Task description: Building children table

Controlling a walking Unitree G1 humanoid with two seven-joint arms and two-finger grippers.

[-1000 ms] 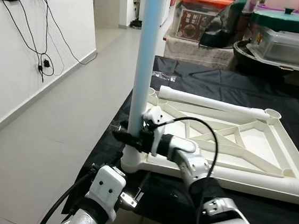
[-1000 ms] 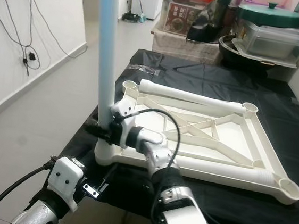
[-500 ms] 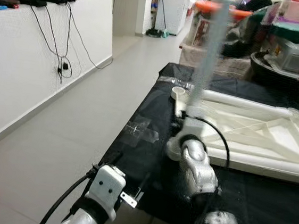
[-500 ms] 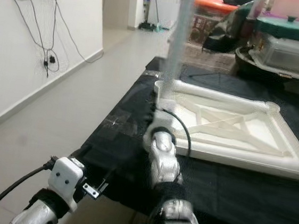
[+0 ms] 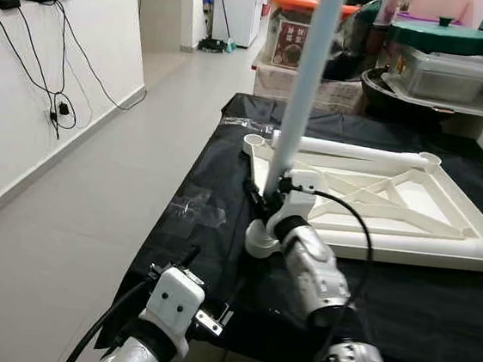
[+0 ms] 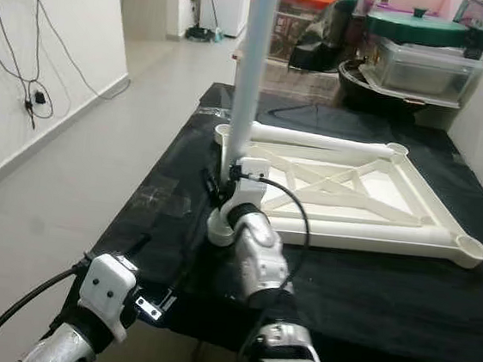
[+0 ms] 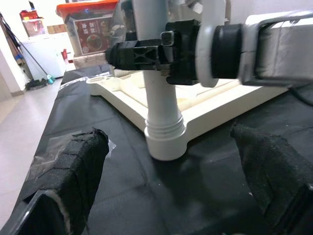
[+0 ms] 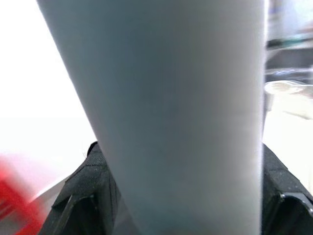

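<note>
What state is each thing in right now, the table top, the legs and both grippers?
table top: upside down on the black cloth.
upright leg: standing in the near-left corner socket, slightly tilted.
other two legs: lying loose, one along the far edge and one along the near edge.
right gripper: shut on the upright leg, low down.
left gripper: open, near the socket, touching nothing.

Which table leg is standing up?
The leg in the right gripper, at the tabletop's near-left corner. The other two legs lie flat, one along the far edge and one along the near edge.

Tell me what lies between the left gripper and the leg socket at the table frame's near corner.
Bare black cloth. In the left wrist view, the open left gripper faces the corner socket across that uncovered stretch, with the right gripper clamped on the leg above.
</note>
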